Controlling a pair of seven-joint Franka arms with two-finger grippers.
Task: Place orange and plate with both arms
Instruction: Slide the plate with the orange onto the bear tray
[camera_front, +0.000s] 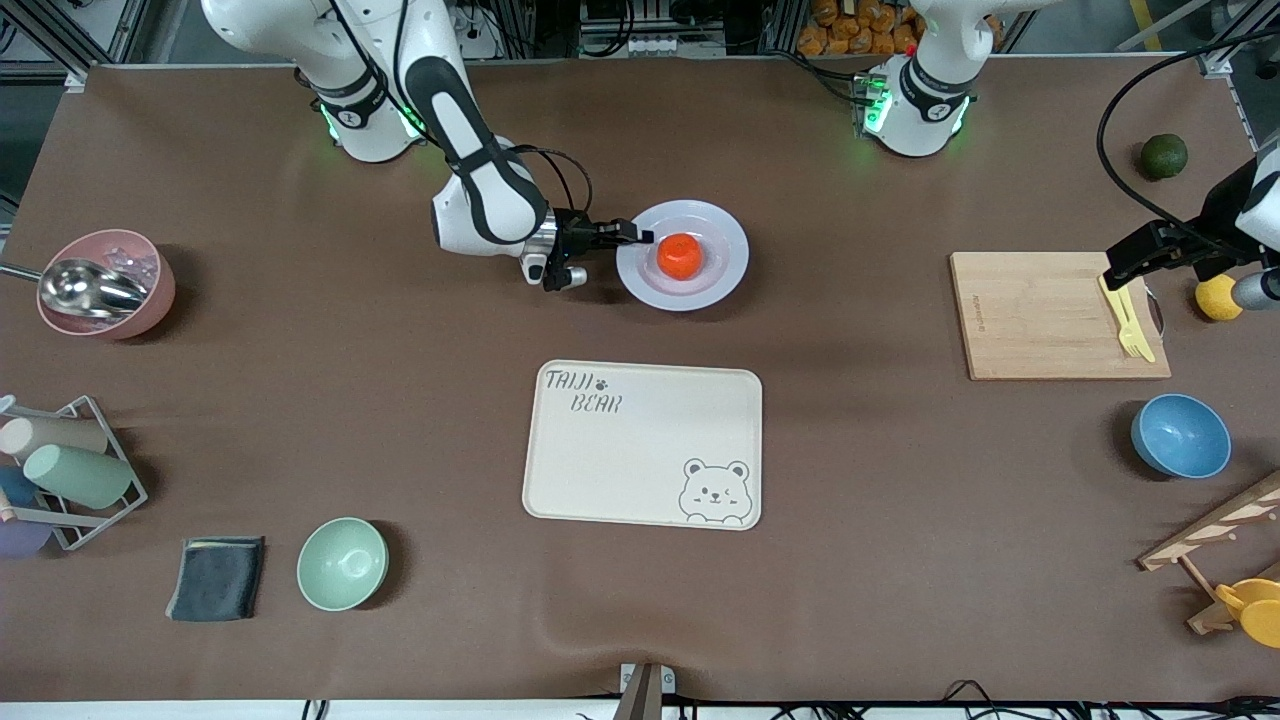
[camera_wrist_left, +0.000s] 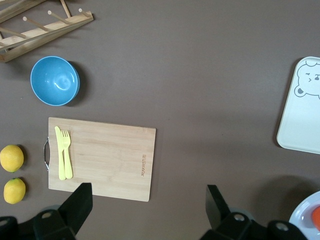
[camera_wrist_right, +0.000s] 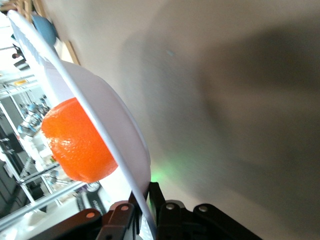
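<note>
Your right hand (camera_front: 640, 236) is pinched tight on the rim of the plate (camera_front: 725, 255), gripping it edge-on so the dish stays level and the orange (camera_front: 680, 256) sitting at its centre doesn't roll off. In the right wrist view the rim runs diagonally down between the fingers, with the fruit resting on the dish's upper face. The plate sits farther from the front camera than the bear-print tray (camera_front: 640, 450), which looks like the sensible spot to set it down. Your left hand (camera_wrist_left: 147, 210) hangs with its fingers spread wide and empty over the cutting board (camera_front: 1040, 315), waiting. The desk (camera_front: 850, 560) wears a brown cloth, smooth near the camera edge, with metal framing and cables along the robots' end.
</note>
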